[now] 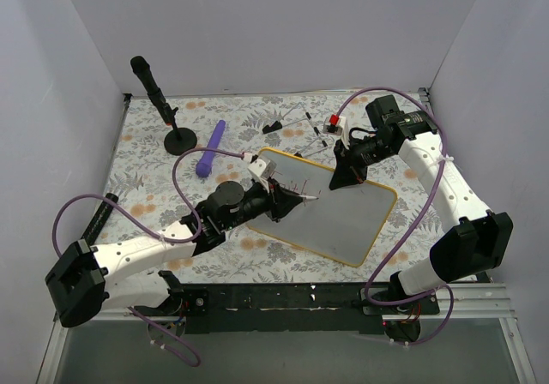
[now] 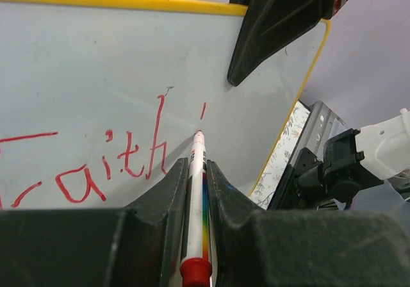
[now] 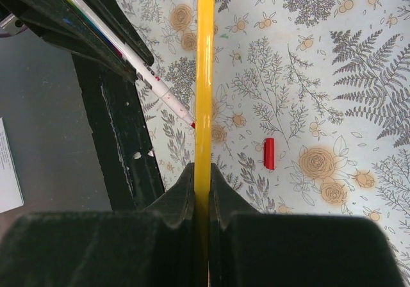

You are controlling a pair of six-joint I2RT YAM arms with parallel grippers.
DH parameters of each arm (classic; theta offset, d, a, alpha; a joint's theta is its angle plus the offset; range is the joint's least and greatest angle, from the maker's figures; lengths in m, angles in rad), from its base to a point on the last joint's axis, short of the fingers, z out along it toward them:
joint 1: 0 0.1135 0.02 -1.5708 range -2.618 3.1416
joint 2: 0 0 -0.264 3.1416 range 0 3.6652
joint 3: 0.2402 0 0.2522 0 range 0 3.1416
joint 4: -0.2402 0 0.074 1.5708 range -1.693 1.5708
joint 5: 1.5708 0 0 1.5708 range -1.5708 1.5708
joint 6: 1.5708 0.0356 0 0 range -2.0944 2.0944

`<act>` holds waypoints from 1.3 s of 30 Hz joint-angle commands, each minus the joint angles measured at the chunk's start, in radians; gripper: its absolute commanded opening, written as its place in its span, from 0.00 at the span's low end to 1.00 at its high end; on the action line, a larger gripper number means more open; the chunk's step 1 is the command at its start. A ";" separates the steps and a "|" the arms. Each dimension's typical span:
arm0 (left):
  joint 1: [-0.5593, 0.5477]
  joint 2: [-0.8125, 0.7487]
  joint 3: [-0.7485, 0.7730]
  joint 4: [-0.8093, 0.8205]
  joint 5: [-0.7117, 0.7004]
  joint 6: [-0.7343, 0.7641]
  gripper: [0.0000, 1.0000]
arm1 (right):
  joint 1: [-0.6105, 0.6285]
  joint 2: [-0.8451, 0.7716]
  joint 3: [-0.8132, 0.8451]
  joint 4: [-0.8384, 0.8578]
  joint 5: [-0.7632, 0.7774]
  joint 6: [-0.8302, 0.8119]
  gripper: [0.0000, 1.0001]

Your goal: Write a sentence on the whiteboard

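White rectangular whiteboard w/ yellow rim (image 1: pixel 343 217) is held tilted mid-table above floral cloth (image 1: pixel 146 170). R gripper (image 3: pixel 205 172) jaws clamped on its rim. L gripper (image 2: pixel 192 165) jaws clamped on white red-tipped marker (image 2: pixel 196 191), tip at the board right of red lettering (image 2: pixel 156 133) reading "Faith".

The whiteboard (image 1: pixel 352 217) takes up the middle of the table (image 1: pixel 257 260). The right gripper (image 1: pixel 347 177) is clamped on its far rim. The left gripper (image 1: pixel 281 197), pinching a marker (image 2: pixel 197 172), blocks its left end. Far left, a black microphone stand (image 1: pixel 167 114) and a purple stick (image 1: pixel 211 148) bar the way, and small black parts (image 1: pixel 296 127) clutter the far middle. Bare cloth lies open near the board and on the left below the stand. Only a narrow strip runs along the board's right side. White walls (image 1: pixel 257 33) close three sides.
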 commanded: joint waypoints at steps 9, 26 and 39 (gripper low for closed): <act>0.000 0.024 0.061 -0.018 -0.008 0.024 0.00 | -0.003 -0.039 0.017 0.043 -0.084 -0.026 0.01; 0.002 -0.034 -0.034 -0.096 -0.014 -0.013 0.00 | -0.003 -0.036 0.020 0.040 -0.084 -0.023 0.01; 0.002 0.036 0.070 -0.049 0.033 0.016 0.00 | -0.005 -0.041 0.025 0.039 -0.086 -0.025 0.01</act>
